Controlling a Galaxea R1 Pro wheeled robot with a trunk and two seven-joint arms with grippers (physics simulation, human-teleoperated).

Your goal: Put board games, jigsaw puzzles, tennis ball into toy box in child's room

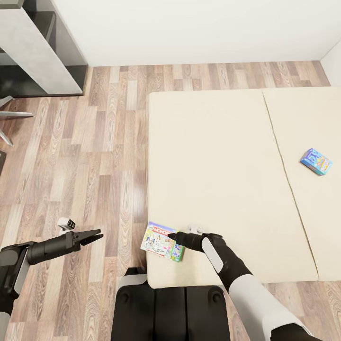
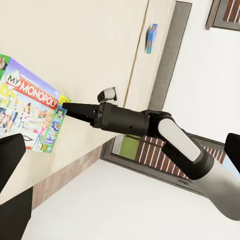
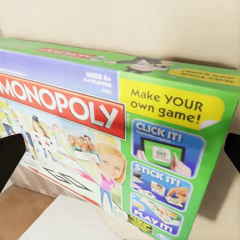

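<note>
Two board games lie on the beige bed [image 1: 222, 156]. The large green-edged Monopoly box [image 1: 162, 241] [image 2: 30, 112] [image 3: 100, 125] rests at the bed's near left corner, slightly over the edge. The small blue box [image 1: 316, 161] [image 2: 151, 38] lies far off on the right mattress half. My right gripper [image 1: 173, 236] [image 2: 67, 106] [image 3: 120, 155] hovers open at the Monopoly box's right side, with the right finger beyond the box's right edge and the left finger in front of the cover in the right wrist view. My left gripper [image 1: 97, 234] [image 2: 12, 182] hangs open over the floor, left of the bed. The toy box, jigsaw puzzles and tennis ball are out of view.
The table's [image 1: 33, 47] pale top and dark grey end unit stand at the far left against the white wall. Metal chair legs [image 1: 12, 115] poke in at the left edge. Wood-plank floor [image 1: 94, 156] runs between table and bed. My dark base [image 1: 170, 308] presses against the bed's near edge.
</note>
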